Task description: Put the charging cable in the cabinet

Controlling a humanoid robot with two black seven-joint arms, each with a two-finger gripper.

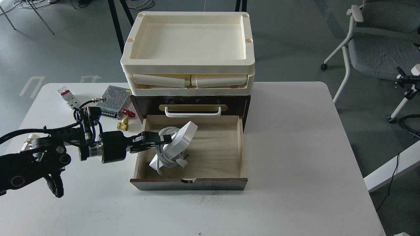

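The charging cable (178, 141), a white power strip with its thick cord looped around it, stands tilted on edge in the left half of the open pale wood drawer (216, 154). Its lower end is down at the drawer floor. My left gripper (160, 139) reaches in over the drawer's left wall and is shut on the strip's cord side. The cabinet (144, 105) is dark brown with a white bar handle (192, 113) and cream trays (188, 42) stacked on top. My right gripper is out of view.
Left of the cabinet on the white table lie a perforated metal power supply (113, 97), a white-and-red circuit breaker (68, 97) and a small brass valve with a red handle (124, 118). A grey office chair (377, 46) stands off the table at the right.
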